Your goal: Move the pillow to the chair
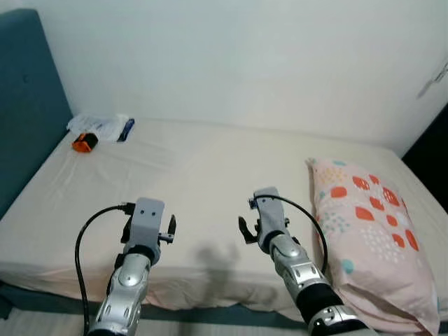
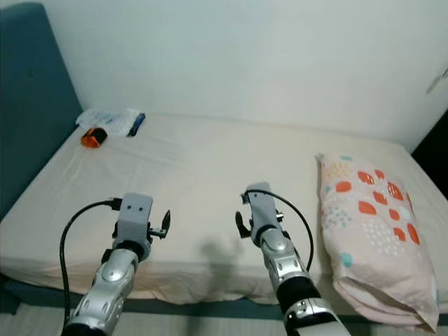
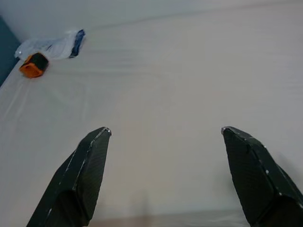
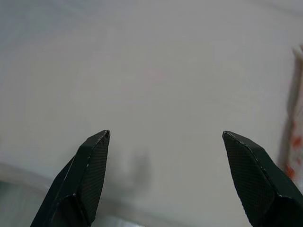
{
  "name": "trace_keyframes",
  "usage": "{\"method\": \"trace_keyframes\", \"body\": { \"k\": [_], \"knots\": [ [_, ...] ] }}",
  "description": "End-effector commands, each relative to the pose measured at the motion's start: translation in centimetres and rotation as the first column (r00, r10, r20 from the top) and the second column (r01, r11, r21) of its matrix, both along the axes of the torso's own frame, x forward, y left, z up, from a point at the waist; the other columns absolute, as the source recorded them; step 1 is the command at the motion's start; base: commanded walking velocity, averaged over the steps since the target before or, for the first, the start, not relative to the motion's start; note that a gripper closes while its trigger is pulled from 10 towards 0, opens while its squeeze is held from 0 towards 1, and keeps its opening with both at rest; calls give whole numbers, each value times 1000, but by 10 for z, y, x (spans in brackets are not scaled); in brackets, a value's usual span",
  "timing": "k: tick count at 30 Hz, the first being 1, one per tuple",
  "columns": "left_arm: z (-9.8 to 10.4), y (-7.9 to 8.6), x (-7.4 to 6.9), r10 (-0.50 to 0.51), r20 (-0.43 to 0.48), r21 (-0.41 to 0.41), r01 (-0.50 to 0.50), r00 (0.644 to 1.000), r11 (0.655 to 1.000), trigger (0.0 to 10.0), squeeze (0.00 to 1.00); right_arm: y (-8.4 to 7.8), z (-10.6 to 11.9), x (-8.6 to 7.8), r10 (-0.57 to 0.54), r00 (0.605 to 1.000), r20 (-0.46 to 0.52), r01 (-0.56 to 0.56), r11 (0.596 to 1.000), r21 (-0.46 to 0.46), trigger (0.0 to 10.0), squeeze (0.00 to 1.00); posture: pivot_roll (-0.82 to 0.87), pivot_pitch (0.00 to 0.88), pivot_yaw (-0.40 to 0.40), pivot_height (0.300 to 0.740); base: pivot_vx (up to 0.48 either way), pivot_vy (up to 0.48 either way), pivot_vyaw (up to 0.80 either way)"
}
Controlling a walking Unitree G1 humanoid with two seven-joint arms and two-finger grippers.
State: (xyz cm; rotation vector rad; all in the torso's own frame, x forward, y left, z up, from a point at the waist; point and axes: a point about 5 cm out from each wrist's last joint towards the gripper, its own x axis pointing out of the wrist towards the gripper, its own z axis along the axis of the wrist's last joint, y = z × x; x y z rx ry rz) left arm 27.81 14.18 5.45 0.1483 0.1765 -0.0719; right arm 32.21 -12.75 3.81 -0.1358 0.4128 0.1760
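A pale pink pillow [image 1: 367, 234] with red and teal spots lies at the right end of the bed [image 1: 203, 175], near its front edge. My right gripper [image 4: 165, 133] hovers open over bare sheet just left of the pillow, whose edge [image 4: 297, 118] shows beside one fingertip. The right gripper [image 1: 264, 224] is a short way from the pillow and not touching it. Further left, my left gripper [image 3: 164, 131] is also open above the sheet, nothing between its fingers. From the head, the left gripper [image 1: 148, 225] sits over the bed's front part.
An orange object [image 1: 85, 142] and a clear plastic bag with a blue item [image 1: 105, 127] lie at the bed's far left corner. A teal headboard [image 1: 24, 105] stands on the left, a white wall behind. A dark object [image 1: 430, 161] is at far right.
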Motion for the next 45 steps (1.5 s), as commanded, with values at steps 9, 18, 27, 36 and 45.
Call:
{"method": "trace_keyframes", "body": {
  "k": [9,18,27,36,45],
  "knots": [
    [1,-4,0,-22,4,4,22,1000,1000,10000,0,-8,-3,-2,-16,1000,-13,16,1000,-9,10000,0,44,0,-83,740,0,-424,0],
    [-3,-6,-1,-42,-28,-20,41,999,999,10000,0,-7,-3,-2,-15,1000,-14,15,1000,-9,10000,0,42,0,-81,740,0,168,0],
    [-3,-5,0,-22,-31,-16,21,999,1000,10000,0,-8,-4,-3,-18,1000,-18,18,1000,-9,10000,0,41,0,-80,740,0,205,0],
    [-5,-7,0,-34,-39,-13,34,999,999,10000,0,-9,-7,-3,-15,999,-36,14,1000,-28,10000,0,38,0,-80,740,0,0,0],
    [-6,-10,-1,-54,-51,-13,54,997,998,10000,0,-10,-7,-2,-11,999,-42,9,999,-36,10000,0,43,0,-84,740,0,0,0]
  ]
}}
